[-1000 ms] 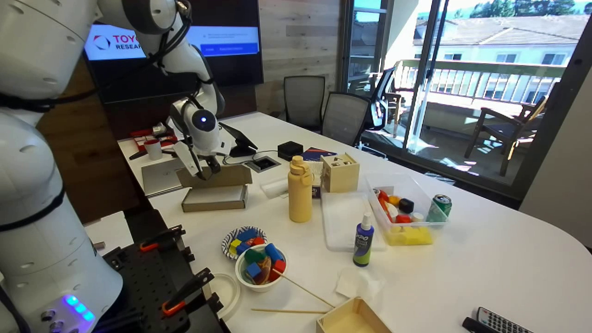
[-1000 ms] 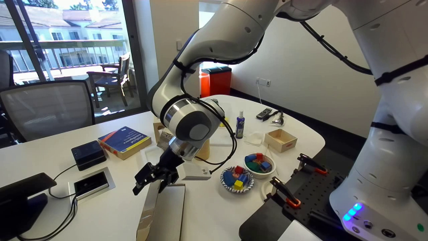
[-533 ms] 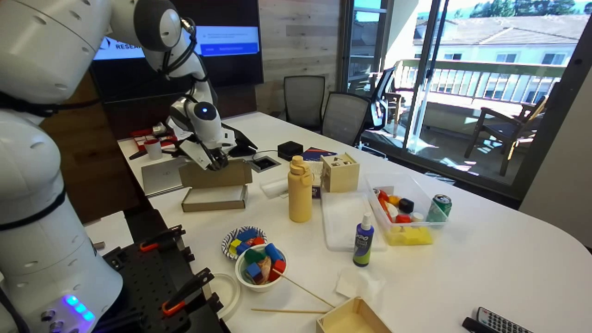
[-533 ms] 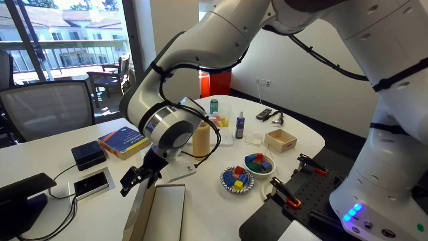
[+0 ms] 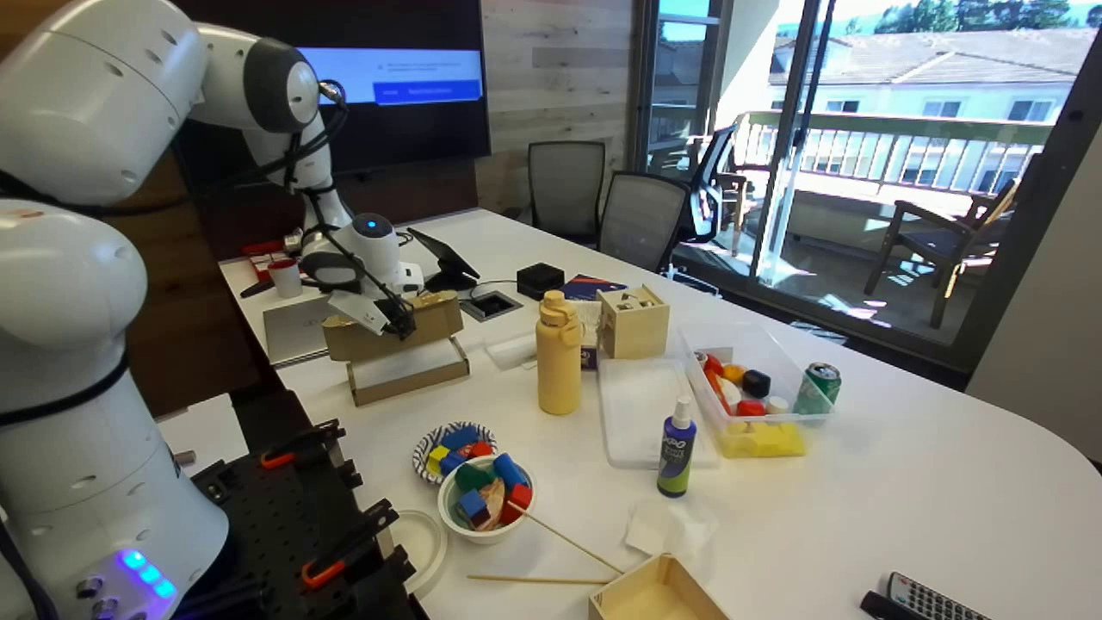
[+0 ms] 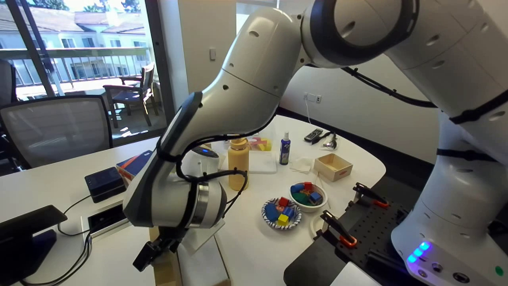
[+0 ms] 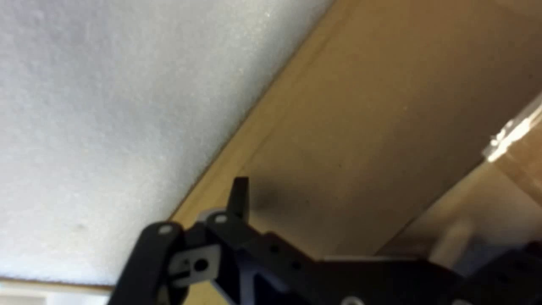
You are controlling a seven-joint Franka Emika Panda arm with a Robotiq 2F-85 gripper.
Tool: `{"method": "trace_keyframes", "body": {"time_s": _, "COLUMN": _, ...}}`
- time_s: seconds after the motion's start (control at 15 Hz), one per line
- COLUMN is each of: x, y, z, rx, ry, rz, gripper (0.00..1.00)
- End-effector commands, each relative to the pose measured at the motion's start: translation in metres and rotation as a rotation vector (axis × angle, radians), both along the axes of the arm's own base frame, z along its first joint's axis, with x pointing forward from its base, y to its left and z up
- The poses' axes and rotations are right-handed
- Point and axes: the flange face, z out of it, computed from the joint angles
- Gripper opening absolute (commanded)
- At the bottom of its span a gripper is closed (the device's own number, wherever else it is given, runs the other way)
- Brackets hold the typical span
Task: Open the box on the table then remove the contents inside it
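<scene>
The brown box (image 5: 413,385) sits on the white table (image 5: 913,482) near the tall yellow bottle (image 5: 560,370), its lid (image 5: 441,323) up and white stuff (image 7: 106,127) showing inside, and the black pincer (image 6: 158,254) is spread wide right by the lid, though from here I can't tell if they touch.

In an exterior view, a yellow water bottle (image 5: 559,366) stands upright near a light-wood box (image 5: 633,331). A clear lid (image 5: 633,413) lies flat just beside a clear bin (image 5: 747,342) of coloured objects (image 5: 751,406), and an Expo spray bottle (image 5: 676,456) stands near the lid. A zigzag-patterned bowl (image 5: 422,452) and a white bowl (image 5: 486,534) hold coloured blocks (image 5: 472,503); a thin stick (image 5: 566,538) reaches from the white bowl toward a wooden tray (image 5: 654,585). In an exterior view, a black case (image 6: 104,184) sits just beside a partly hidden blue book (image 6: 135,163), with a mesh-backed chair (image 6: 55,131) beyond.
</scene>
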Motion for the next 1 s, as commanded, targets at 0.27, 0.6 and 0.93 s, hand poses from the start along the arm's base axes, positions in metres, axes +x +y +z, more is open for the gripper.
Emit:
{"method": "trace_keyframes", "body": {"time_s": 0.27, "x": 0.038, "y": 0.026, "z": 0.006, "rx": -0.305, "ry": 0.067, "rz": 0.144, "gripper": 1.0}}
{"method": "trace_keyframes", "body": {"time_s": 0.6, "x": 0.029, "y": 0.03, "z": -0.012, "rx": -0.439, "ry": 0.304, "rz": 0.245, "gripper": 1.0}}
{"method": "trace_keyframes", "body": {"time_s": 0.93, "x": 0.018, "y": 0.012, "z": -0.032, "rx": -0.481, "ry": 0.499, "rz": 0.302, "gripper": 1.0}}
